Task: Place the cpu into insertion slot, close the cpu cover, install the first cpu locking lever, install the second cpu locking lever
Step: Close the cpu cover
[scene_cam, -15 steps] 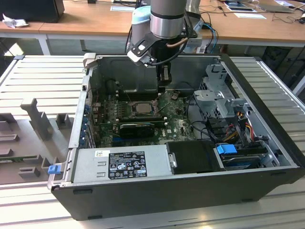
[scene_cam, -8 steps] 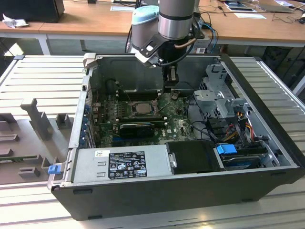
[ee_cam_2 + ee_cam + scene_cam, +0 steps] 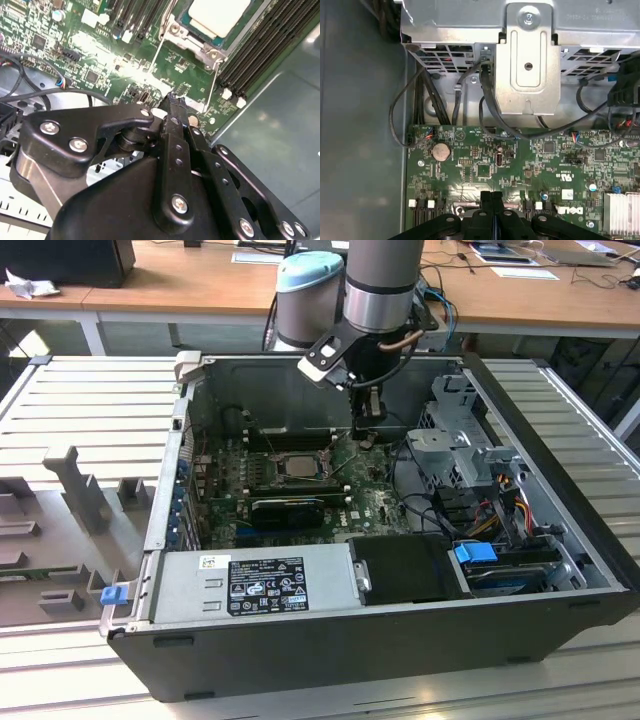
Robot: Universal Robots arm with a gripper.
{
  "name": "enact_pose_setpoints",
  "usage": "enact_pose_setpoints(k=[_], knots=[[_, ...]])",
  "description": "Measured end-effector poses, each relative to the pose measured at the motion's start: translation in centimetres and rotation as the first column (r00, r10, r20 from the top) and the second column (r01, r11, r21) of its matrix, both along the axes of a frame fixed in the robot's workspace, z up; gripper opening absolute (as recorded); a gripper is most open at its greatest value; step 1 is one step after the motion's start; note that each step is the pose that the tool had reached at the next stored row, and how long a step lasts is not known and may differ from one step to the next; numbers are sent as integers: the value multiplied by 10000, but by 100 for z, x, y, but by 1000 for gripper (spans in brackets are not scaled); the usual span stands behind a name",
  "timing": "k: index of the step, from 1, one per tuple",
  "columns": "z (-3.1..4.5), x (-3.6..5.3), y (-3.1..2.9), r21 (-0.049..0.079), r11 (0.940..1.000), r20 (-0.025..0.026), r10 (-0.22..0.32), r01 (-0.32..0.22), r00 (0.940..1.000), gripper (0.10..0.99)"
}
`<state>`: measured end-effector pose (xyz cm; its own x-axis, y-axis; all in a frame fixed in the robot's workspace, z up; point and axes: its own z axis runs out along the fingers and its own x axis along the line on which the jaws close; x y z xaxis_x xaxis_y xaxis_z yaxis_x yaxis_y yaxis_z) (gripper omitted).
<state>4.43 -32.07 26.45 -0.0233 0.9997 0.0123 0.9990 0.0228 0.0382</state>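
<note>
The cpu lies flat in the insertion slot on the green board, its pale silvery top showing. The cpu cover frames it as a silvery metal plate; I cannot tell whether it is fully down. Two thin wire levers run along the socket's sides. My gripper hangs above the board on the exterior view's right of the socket, apart from it. Both wrist views show its black fingers pressed together at the tips, with nothing between them.
A grey power supply fills the case's near side. A metal drive cage with a bracket and loose cables stands close on the exterior view's right. Memory slots flank the socket. A coin battery sits on the board.
</note>
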Motion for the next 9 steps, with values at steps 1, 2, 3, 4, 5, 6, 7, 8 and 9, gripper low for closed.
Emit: enact_pose_setpoints(k=[1,2,3,4,5,6,7,8,9], knots=[[-3,19,0,-1,10000,-12,6,-6,10000,106],[-8,44,0,0,10000,-22,21,-21,10000,106],[-12,63,1,1,10000,-26,33,-33,10000,106],[-17,84,1,1,10000,-27,70,-70,10000,106],[-24,100,3,3,9999,-27,119,-119,9999,106],[-31,112,6,2,9999,-27,153,-153,9999,106],[-43,120,15,-1,9999,-29,171,-171,9999,106],[-61,127,29,1,9998,-30,177,-177,9998,106],[-73,130,38,0,9998,-32,178,-178,9998,106]])
